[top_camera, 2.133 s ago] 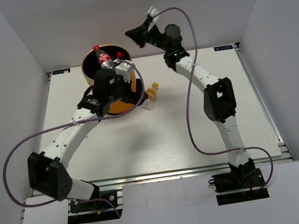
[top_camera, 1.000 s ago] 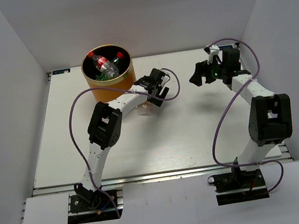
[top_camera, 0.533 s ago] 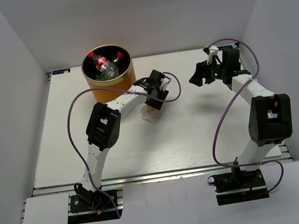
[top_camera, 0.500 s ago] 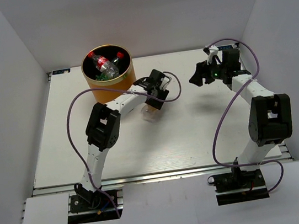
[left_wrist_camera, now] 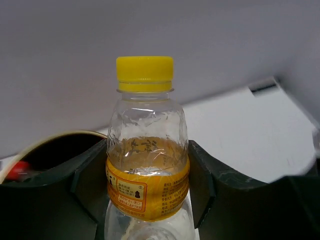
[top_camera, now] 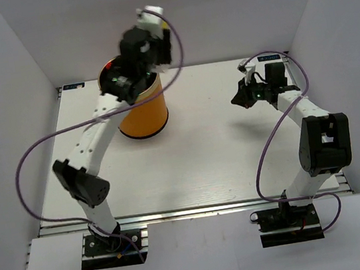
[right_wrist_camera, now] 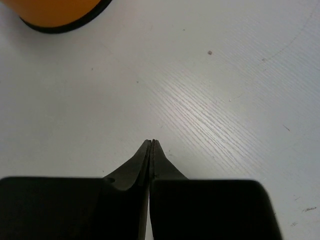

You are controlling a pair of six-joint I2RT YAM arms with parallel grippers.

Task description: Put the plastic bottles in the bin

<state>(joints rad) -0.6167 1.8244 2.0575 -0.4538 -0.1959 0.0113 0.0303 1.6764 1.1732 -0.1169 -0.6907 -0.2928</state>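
Left tool (left_wrist_camera: 147, 172) clamps the yellow-capped bottle (left_wrist_camera: 146, 132) upright, high above the bin (top_camera: 142, 113), whose mouth lies below-left of it; right tool (right_wrist_camera: 151, 145) pinched shut, empty, over the counter (right_wrist_camera: 225, 75), well apart.

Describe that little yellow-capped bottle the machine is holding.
A small clear plastic bottle with a ribbed yellow cap screwed on and a yellow-orange label round its middle. Its thin walls look crinkled; any contents are unclear. The left pincer grips it at the label, one dark finger each side, cap pointing away. The orange bin's rim shows beyond it.
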